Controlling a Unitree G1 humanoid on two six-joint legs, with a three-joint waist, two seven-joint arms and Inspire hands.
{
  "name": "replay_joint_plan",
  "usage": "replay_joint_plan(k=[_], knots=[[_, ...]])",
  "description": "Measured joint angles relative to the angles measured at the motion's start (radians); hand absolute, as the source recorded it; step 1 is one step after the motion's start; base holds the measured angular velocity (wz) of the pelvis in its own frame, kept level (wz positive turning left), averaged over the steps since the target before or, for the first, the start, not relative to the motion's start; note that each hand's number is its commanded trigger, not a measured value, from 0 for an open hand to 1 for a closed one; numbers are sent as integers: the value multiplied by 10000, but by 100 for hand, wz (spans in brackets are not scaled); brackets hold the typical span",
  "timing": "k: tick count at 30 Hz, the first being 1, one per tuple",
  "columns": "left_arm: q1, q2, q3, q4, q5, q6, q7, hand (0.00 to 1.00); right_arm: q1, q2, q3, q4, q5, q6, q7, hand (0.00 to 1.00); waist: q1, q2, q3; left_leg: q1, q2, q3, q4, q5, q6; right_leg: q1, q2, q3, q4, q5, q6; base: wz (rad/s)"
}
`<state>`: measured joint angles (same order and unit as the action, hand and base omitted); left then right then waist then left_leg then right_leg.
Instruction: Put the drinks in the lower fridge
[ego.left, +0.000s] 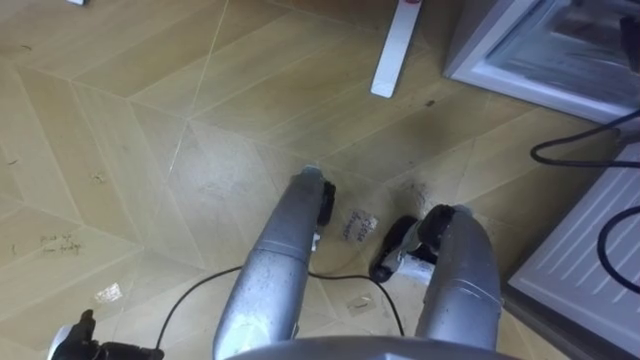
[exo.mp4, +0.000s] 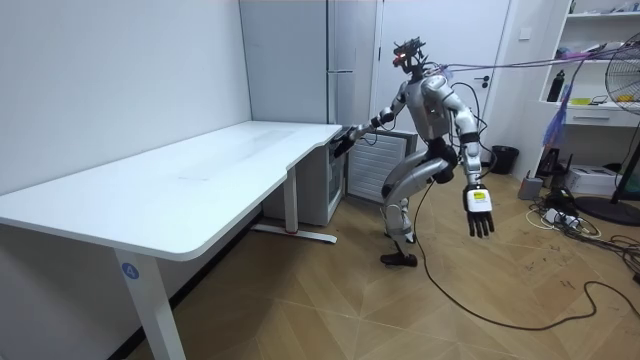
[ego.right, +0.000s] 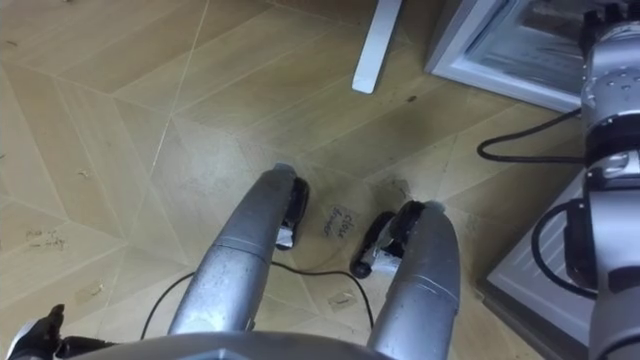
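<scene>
The left hand (ego.left: 80, 346) is seen nearest, hanging well apart from the lower fridge (ego.left: 520, 62) on the robot's left, its fingers loosely straight and nothing held in them. Between it and the fridge a small taped label (ego.left: 360, 225) lies on the wooden floor (ego.left: 150, 120). Just beside the fridge, on the robot's side and to the right, a white ribbed panel (ego.left: 585, 255) is seen, which is judged to be the swung-out door. The fridge itself is found at the robot's front right, its cavity apparently open toward the robot. Left of the fridge the white foot (ego.left: 395, 50) of the table (exo.mp4: 200, 175) rests on the floor. The right hand (exo.mp4: 347, 134) is held out at the fridge's upper front, by the table's corner; whether its fingers are closed on anything cannot be told.

Where the drinks are cannot be made out, so neither their long axis nor their heading can be given; only that none is carried by the left hand. The step in hand is judged to be getting the fridge open and ready. For this to be done well, the door should be swung wide and kept clear of the legs, and the stance squared to the opening. Each drink should then be carried upright and passed in base first, clear of the frame
</scene>
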<state>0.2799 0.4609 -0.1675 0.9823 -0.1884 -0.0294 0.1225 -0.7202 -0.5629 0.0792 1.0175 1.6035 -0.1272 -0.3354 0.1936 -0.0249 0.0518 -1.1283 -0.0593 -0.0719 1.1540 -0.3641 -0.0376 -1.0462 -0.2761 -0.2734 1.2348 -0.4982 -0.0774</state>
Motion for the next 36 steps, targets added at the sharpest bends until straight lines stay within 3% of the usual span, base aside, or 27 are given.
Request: replay_joint_plan(k=[3, 4, 7, 9, 14, 17, 20, 23, 27, 28, 29, 31, 33, 36], knots=[[-12, 1, -25, 18, -21, 11, -3, 0, 158, 1, -9, 371, 20, 0, 528, 0, 25, 84, 45, 331, -45, -49, -171, -8, 15, 377, -20, -80, -180, -6, 42, 7], [-28, 1, -25, 27, -34, 10, -18, 0, 302, 3, -12, 564, 21, -1, 822, 0, 76, 174, 94, 583, -19, -84, -278, -20, 33, 674, 19, -148, -356, 20, 115, 4], [-59, 0, -181, 32, -44, 118, -120, 0, 763, 12, 94, 1191, -47, 12, 1882, 0, 223, 344, 97, 1235, 27, -171, -717, -28, 40, 1400, 145, -315, -911, 112, 193, 0], [-64, -2, -405, 60, -59, 184, -278, 0, 1166, 110, 251, 1701, -270, 177, 2603, 0, 290, 350, 93, 1778, 98, -171, -1165, -4, 40, 1932, 243, -364, -1408, 233, 214, -5], [-381, -153, -515, 507, 54, 415, -849, 0, 2881, 768, 319, 3017, -1368, 743, 4203, 0, 286, 457, -32, 3201, 126, -299, -2372, 137, 133, 3483, 416, -723, -2742, 461, 310, 8], [-718, -232, -351, 783, 30, 409, -859, 0, 3984, 1102, 563, 3412, -2628, 863, 4906, 0, 201, 606, -129, 3914, 239, -300, -3060, 218, 155, 4253, 710, -805, -3620, 679, 430, -4], [-993, -671, -311, 1351, 41, 242, -844, 0, 4718, 1799, 991, 3900, -3267, 874, 5251, 0, 15, 708, -210, 4890, 397, -97, -3751, 238, 178, 5182, 912, -769, -4473, 849, 533, -20], [-1025, -1065, -302, 1419, -164, 94, -796, 0, 5499, 2530, 991, 4158, -3299, 1050, 5478, 0, -314, 711, -228, 5863, 504, -36, -4448, 240, 181, 6134, 1150, -723, -5326, 1006, 641, -12], [-809, -1767, 163, 1459, 55, 72, -602, 0, 6568, 3120, 710, 4190, -3127, 1237, 5634, 0, -565, 568, -309, 7291, 664, 375, -5549, 311, 203, 7319, 1417, -443, -6419, 1264, 767, -25], [-706, -1891, 259, 1495, 60, 85, -595, 0, 6909, 3210, 561, 4064, -3118, 1269, 5694, 0, -662, 533, -415, 7643, 688, 397, -5860, 363, 196, 7701, 1495, -453, -6828, 1357, 796, -9], [-639, -1951, 341, 1484, 57, 92, -589, 0, 7126, 3241, 484, 4026, -3118, 1278, 5708, 0, -734, 516, -453, 7830, 720, 393, -6004, 370, 190, 7922, 1570, -469, -7063, 1415, 817, -4], [-330, -2083, 656, 1426, 91, 91, -480, 0, 7656, 3335, 165, 4096, -3375, 1324, 5808, 0, -1031, 387, -483, 8692, 780, 466, -6712, 490, 168, 8766, 1729, -504, -7904, 1659, 863, -5], [-180, -2151, 973, 1486, 367, 137, -227, 0, 7919, 3408, 149, 4051, -3910, 1322, 5828, 0, -1102, 205, -496, 9291, 773, 585, -7236, 633, 155, 9211, 1763, -440, -8334, 1752, 883, -12], [-78, -2286, 1059, 1411, 807, 270, 40, 0, 8061, 3458, 290, 3957, -5757, 1437, 5938, 0, -1223, 36, -501, 9762, 833, 675, -7629, 666, 124, 9656, 1911, -323, -8720, 1875, 891, -14]])
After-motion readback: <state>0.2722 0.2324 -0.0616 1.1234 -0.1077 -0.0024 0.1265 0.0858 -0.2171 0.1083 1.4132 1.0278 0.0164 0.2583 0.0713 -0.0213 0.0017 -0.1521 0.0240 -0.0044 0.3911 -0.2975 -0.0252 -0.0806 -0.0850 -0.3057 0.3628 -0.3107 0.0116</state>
